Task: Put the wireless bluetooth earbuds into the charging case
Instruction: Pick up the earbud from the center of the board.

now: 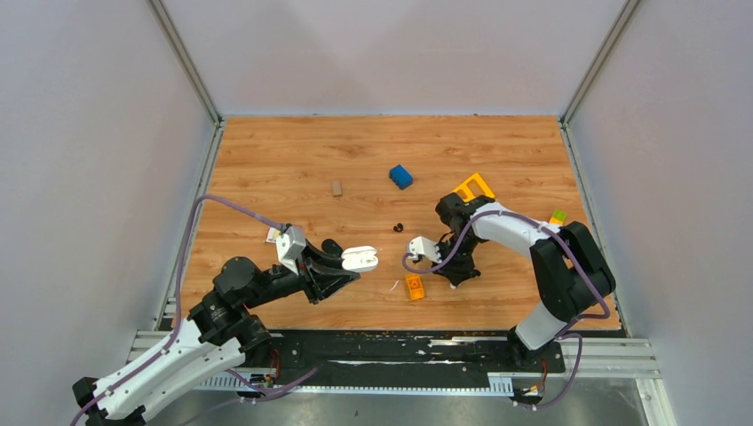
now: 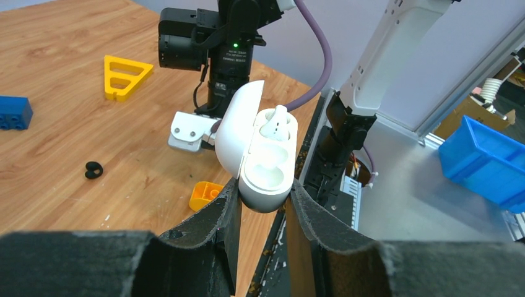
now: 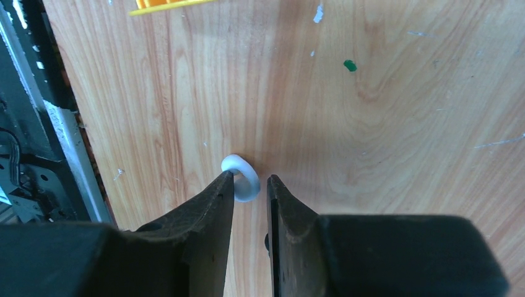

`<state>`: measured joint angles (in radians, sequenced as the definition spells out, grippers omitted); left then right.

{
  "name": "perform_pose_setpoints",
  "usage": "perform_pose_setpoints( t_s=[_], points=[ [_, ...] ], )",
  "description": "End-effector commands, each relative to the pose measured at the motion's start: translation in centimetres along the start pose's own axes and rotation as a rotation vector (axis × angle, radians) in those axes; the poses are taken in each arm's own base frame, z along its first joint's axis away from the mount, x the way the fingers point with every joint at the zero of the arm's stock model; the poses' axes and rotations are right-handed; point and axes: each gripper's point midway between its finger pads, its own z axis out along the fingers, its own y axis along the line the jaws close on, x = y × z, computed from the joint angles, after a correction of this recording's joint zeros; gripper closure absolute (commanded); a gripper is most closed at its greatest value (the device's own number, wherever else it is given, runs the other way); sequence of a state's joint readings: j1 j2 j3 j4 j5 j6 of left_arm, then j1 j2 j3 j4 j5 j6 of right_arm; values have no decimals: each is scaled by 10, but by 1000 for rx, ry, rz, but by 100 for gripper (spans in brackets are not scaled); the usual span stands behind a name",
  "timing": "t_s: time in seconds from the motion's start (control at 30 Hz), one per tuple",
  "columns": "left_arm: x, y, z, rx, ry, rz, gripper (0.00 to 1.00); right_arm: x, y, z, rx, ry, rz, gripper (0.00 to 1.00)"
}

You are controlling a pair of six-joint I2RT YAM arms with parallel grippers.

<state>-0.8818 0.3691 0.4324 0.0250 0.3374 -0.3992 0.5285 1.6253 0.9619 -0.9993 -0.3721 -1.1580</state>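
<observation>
Your left gripper [image 2: 263, 204] pinches the open case [image 2: 263, 154] by its base, lid up, at about 6 o'clock of the table [image 1: 266, 160]; one earbud [image 2: 274, 122] already sits in it. Your right gripper [image 3: 251, 185] stands over a second earbud [image 3: 241, 178], jaws narrowly parted around it; whether they grip it I cannot tell. Its rounded shell could squirt out of so thin a pinch and roll. Count: one case, two earbuds, a small black ring [image 2: 93, 169] near the middle of the table.

A blue block [image 1: 400, 176], yellow triangle [image 1: 475, 186] and orange block [image 1: 415, 286] lie on the wooden table [image 1: 266, 160].
</observation>
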Motion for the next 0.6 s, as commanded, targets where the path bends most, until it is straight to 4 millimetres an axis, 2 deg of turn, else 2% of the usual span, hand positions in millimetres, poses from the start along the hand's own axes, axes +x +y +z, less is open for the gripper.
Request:
perform_pose_setpoints(
  t_s=[0.0,0.23,0.57],
  points=[
    [-13,-5,0,16,-42,13,100,-11,12,-6,-37,-56,-16,73],
    [-12,-5,0,18,-40,13,100,-8,16,-3,-61,-46,2,75],
    [-11,-5,0,16,-39,10,100,-5,13,-4,-40,-29,4,84]
  ],
)
